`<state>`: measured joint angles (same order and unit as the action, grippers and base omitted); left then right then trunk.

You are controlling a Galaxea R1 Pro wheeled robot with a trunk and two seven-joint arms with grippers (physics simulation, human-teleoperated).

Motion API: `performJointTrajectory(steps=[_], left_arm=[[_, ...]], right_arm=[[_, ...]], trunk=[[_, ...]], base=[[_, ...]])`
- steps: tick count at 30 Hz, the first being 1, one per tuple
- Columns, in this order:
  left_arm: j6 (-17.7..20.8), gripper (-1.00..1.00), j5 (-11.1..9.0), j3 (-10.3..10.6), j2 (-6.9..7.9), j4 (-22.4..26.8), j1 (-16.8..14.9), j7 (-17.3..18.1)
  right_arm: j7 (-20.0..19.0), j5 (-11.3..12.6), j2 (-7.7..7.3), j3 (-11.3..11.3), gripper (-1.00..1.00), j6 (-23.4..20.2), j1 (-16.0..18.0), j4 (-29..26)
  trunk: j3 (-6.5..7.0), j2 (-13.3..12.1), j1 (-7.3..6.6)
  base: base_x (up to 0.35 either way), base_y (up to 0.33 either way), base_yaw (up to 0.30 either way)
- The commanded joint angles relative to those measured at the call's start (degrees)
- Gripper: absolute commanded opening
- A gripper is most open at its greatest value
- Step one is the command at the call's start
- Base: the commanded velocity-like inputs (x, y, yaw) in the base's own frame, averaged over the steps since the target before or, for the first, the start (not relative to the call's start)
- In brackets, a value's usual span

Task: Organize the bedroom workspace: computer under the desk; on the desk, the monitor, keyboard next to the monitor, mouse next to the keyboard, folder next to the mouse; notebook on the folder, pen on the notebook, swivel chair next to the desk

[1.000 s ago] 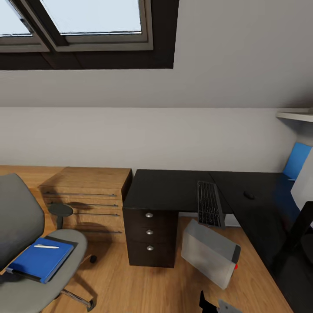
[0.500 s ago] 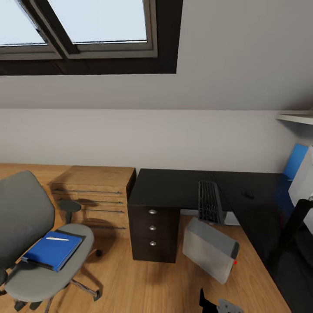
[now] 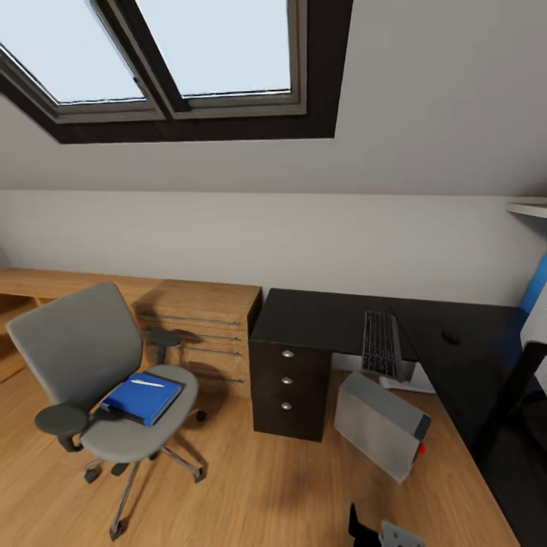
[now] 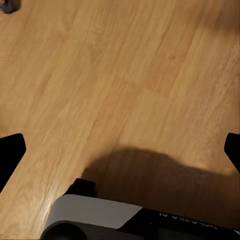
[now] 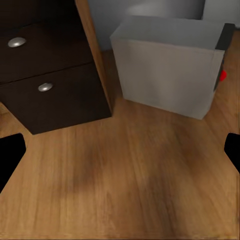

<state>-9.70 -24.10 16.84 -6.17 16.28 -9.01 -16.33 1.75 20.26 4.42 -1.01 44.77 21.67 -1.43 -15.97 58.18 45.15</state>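
The grey swivel chair stands on the wood floor, left of the desk. On its seat lies the blue folder, and the white pen rests on top of it. I cannot make out the notebook. The black keyboard overhangs the desk's front edge, and the small mouse sits further right on the top. The grey computer leans on the floor beside the drawer unit. The monitor is only partly in view. My left gripper and right gripper are both open over bare floor, the right one facing the computer.
A low light-wood cabinet runs along the wall behind the chair. A skylight sits in the sloped ceiling. A blue panel on the desk and a slanted black shape are at the right edge. My own base is below the left gripper.
The whole head view has shifted, so the camera has moved: the chair is now fully in frame and further off, and desk and computer sit more to the right. Nothing itself has moved.
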Motion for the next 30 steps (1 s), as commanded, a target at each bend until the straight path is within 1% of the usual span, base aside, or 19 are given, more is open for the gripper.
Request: performJointTrajectory(steps=[1,17,30], left_arm=[[-0.2,1.0,-0.5,0.5,0.02,0.0,0.0,-0.3],[-0.2,1.0,-0.5,0.5,0.02,0.0,0.0,-0.3],[-0.2,1.0,-0.5,0.6,0.02,0.0,0.0,-0.3]], right_arm=[[0.2,0.0,0.0,-0.1,1.0,0.1,0.0,0.0],[0.1,-0.1,-0.19,-0.3,1.0,0.1,0.0,0.9],[-0.2,-0.1,0.12,-0.4,1.0,0.2,0.0,1.1]], trunk=[[0.11,-0.4,-0.26],[2.99,-6.8,-3.77],[5.32,-12.0,-6.63]], base=[[-0.339,0.0,0.037],[-0.339,0.0,0.005],[-0.341,0.0,0.0]])
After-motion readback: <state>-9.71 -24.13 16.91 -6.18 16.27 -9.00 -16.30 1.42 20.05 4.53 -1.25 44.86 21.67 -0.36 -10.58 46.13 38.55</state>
